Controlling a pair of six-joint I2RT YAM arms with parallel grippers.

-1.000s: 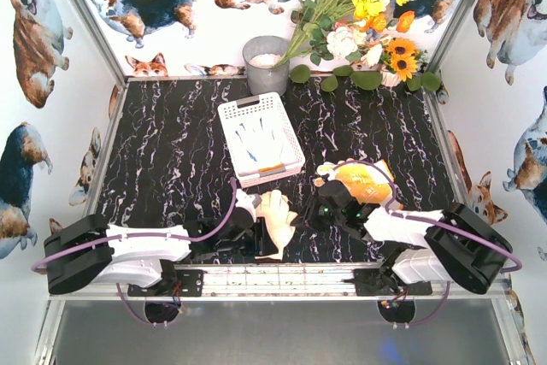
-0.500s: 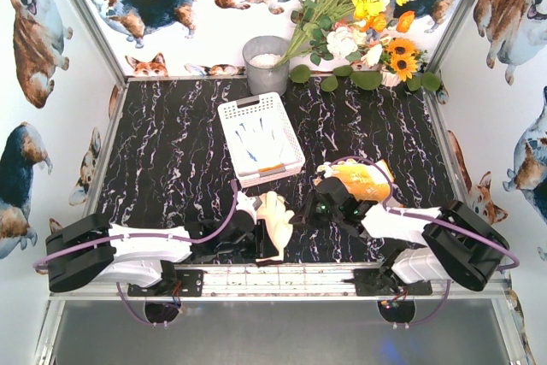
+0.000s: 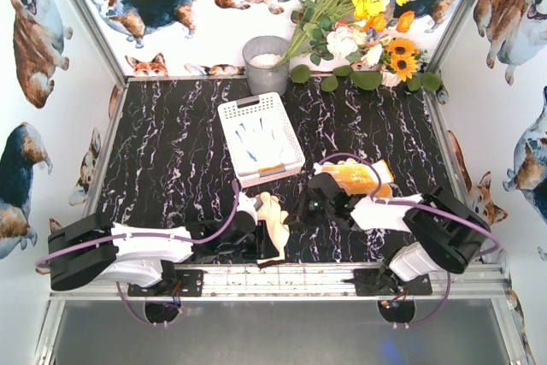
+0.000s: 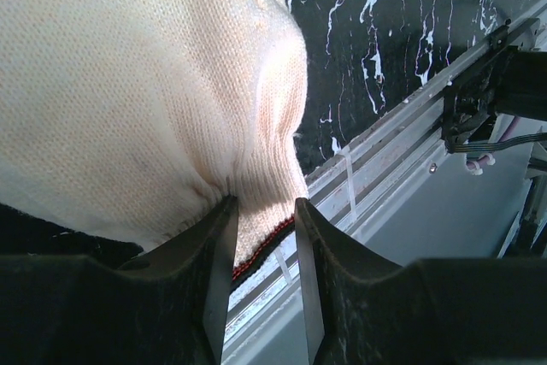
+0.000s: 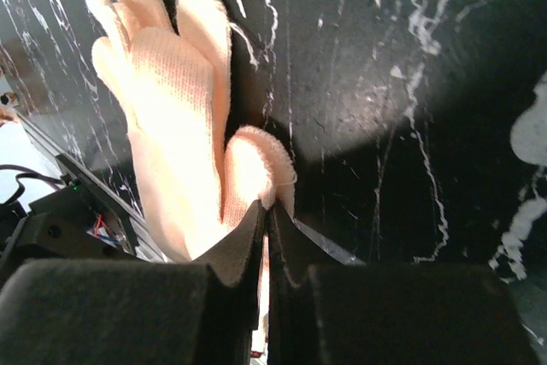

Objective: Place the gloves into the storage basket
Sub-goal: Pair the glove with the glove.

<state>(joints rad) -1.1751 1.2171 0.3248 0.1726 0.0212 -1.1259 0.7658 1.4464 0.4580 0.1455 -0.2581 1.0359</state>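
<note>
At the near edge of the table (image 3: pixel 171 151), just far of the metal rail (image 3: pixel 282 275), the cream glove (image 3: pixel 273 220) lies between the two arms, and both tools are on it. Its long axis runs near to far: cuff at the near end by the rail, fingers pointing far, toward the storage basket (image 3: pixel 249 103). That basket sits just beyond the fingertips, mid-table, with white gloves (image 3: pixel 256 138) already lying flat inside it. Over on the right, a bundle of yellow gloves (image 3: pixel 359 179) shows from beneath the right arm. Left wrist view now: the left gripper (image 4: pixel 263 203) is clamped on the cuff (image 4: pixel 256 237), knit bunched up between the two fingers, a dark red trim line showing just below. That trim also shows from above. The palm fills the upper left of this view, so the glove's fingers are hidden here. Right wrist view fills that in: four fingers fanned out and lying on the black marble, thumb (image 5: pixel 256 160) curled back toward the camera. The right gripper (image 5: pixel 267 215) has its jaws pressed together, tips touching the thumb's edge; whether any knit is caught between them, I cannot tell. From above, the gripper's tips show at the thumb's edge.
</note>
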